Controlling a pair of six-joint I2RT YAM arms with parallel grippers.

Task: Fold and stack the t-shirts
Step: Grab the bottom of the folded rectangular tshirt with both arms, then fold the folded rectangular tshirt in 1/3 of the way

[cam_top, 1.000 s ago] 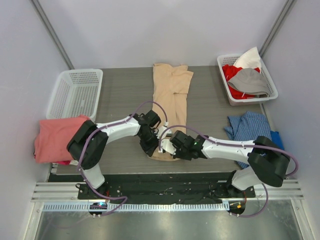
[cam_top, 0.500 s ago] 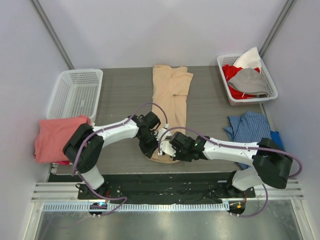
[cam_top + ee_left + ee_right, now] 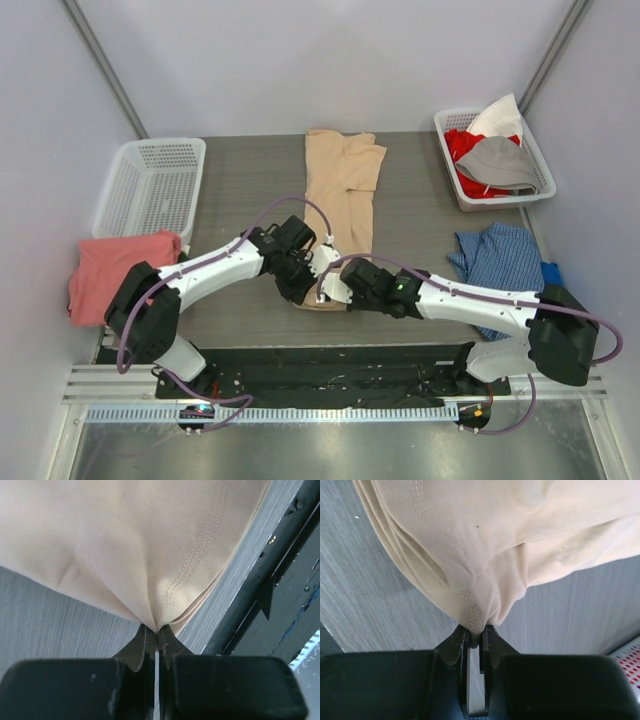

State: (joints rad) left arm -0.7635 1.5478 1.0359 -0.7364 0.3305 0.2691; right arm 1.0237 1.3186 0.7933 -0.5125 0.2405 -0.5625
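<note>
Tan shirt (image 3: 340,185) lies as a strip from twelve to six o'clock on the counter (image 3: 240,190). Left claw (image 3: 156,631) and right claw (image 3: 475,630) each clamp its near hem. Thin pinches: lifting may slip cloth free or skew the fold.

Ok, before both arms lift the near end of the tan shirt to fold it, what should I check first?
1. Left gripper shut on the tan t-shirt at its near hem: ok.
2. Right gripper shut on the same hem: ok.
3. Every layer caught in both grips: cannot tell.
4. Far half of the shirt flat on the table, nothing lying on it: ok.
5. Salmon-pink t-shirt apart from the fold path: ok.
</note>
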